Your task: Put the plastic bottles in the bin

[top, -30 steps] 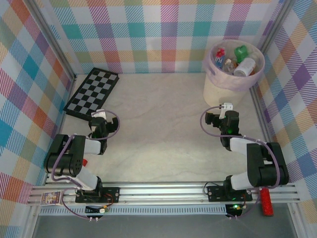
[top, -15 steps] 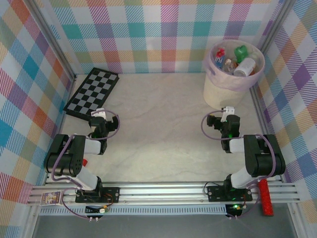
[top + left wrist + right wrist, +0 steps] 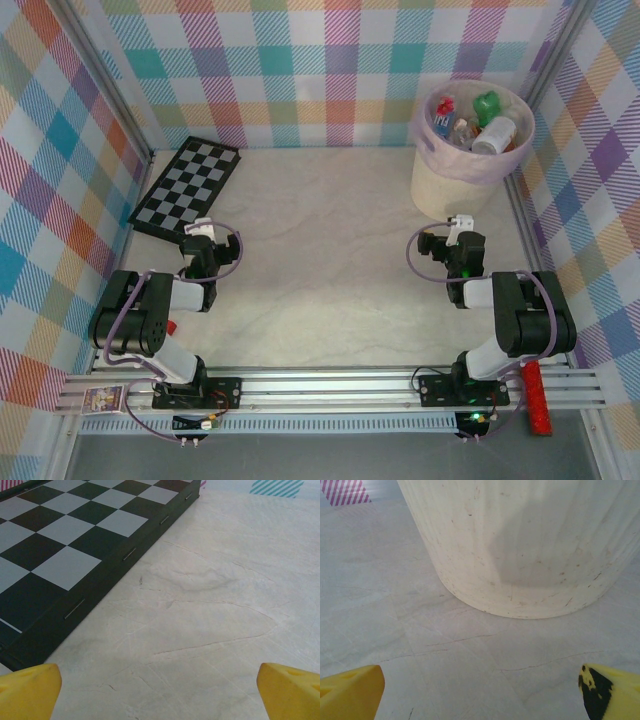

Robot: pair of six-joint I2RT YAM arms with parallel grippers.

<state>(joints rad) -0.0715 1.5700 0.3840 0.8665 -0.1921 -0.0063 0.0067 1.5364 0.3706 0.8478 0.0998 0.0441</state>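
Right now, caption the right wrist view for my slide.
Right arm's open yellow fingers hover low over the pale tabletop, facing the scuffed base of the cream bin.

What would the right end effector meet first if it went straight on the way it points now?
Most likely the bin: its cream side wall stands dead ahead of the open, empty right end effector, with bare table between. Depth is hard to judge.

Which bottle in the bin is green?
The green bottle at the far rim of the bin, just beyond the large white bottle; no other shows green.
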